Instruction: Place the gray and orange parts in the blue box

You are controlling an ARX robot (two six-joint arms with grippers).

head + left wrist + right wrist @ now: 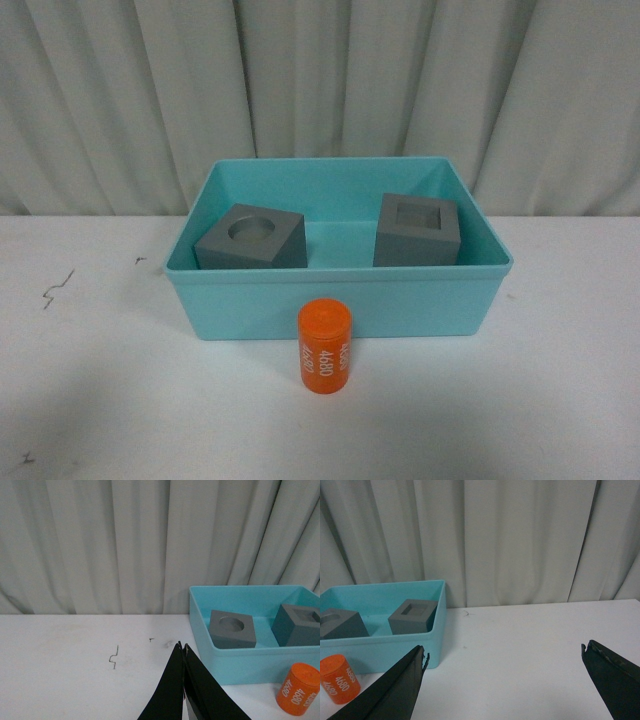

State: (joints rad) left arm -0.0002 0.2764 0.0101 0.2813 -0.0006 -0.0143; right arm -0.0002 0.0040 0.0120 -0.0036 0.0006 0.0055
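Note:
The blue box (pixel 335 300) stands mid-table and holds two gray cubes: one with a round recess (pixel 251 238) on its left side, one with a square recess (pixel 417 231) on its right. An orange cylinder (pixel 324 346) printed "4680" stands upright on the table just in front of the box's near wall. Neither arm shows in the front view. In the left wrist view my left gripper (pixel 182 647) is shut and empty over the table left of the box (pixel 235 665). In the right wrist view my right gripper (pixel 503 652) is wide open and empty, right of the box (pixel 395 650) and the cylinder (pixel 339 679).
A white table (pixel 100 400) carries everything, with a pale curtain (pixel 320 80) close behind it. Small dark marks (pixel 55 288) lie on the tabletop left of the box.

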